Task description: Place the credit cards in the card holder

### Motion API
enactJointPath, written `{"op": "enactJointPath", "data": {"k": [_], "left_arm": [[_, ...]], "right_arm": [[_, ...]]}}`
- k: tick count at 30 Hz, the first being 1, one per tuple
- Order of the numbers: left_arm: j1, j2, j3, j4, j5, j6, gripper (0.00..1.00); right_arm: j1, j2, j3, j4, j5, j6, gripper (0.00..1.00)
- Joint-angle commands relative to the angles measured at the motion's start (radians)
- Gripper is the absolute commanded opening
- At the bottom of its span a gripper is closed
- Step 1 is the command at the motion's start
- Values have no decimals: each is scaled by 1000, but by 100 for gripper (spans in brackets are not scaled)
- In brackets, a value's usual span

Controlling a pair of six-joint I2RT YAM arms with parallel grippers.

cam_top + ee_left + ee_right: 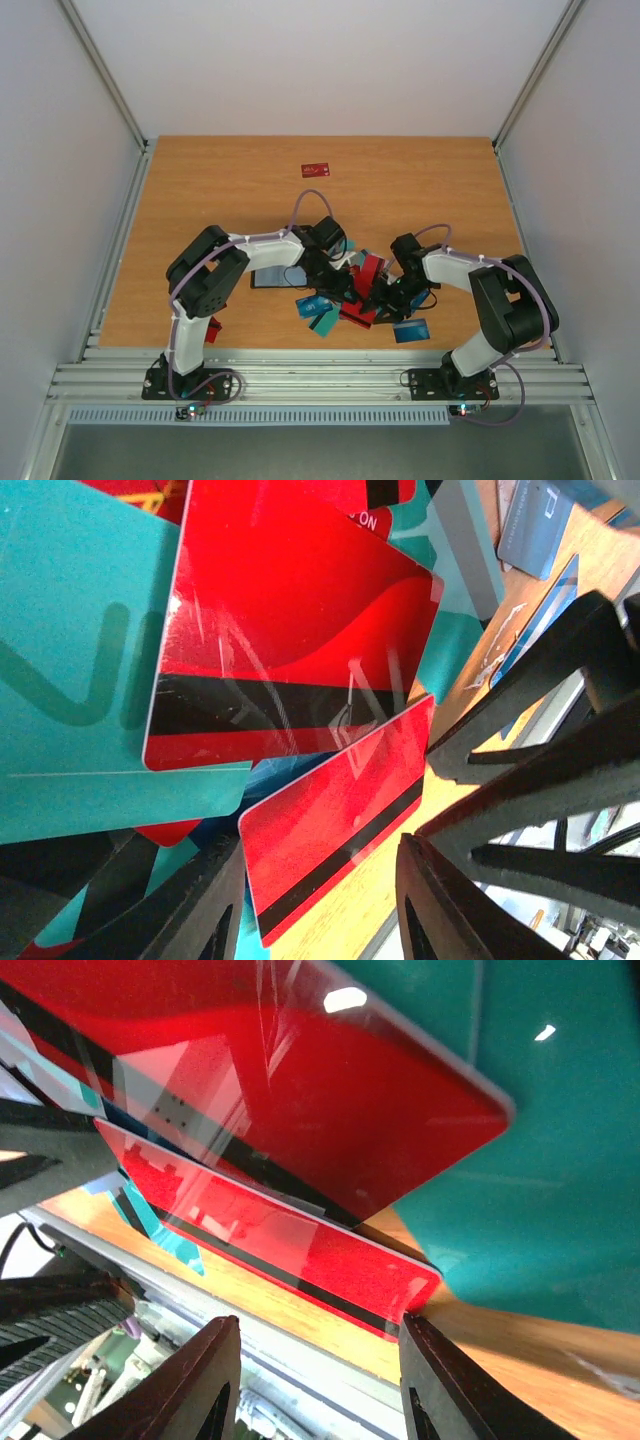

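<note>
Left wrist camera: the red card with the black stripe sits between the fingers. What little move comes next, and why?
Probably ease the left tool shut on that red card. It lies in the gap between the spread fingers, and I cannot tell that they pinch it yet.

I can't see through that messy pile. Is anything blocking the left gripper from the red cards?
Nothing visible does. The left gripper is open right at a striped red card, whose corner reaches between its fingers. More credit cards lie beyond it.
</note>
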Motion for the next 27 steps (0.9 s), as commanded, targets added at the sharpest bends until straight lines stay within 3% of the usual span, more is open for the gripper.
{"op": "enactJointPath", "data": {"k": [1,8,27], "left_arm": [[-10,1,-47,-7,3,-10,44],[-9,-64,-127,35,61,-22,43],[-85,-150,-259,117,130,-68,42]], "right_arm": [[37,29,-10,77,-30,-6,45],[72,47,-4,38,-138,-24,45],[175,0,-68,-13,-147,5,45]]}}
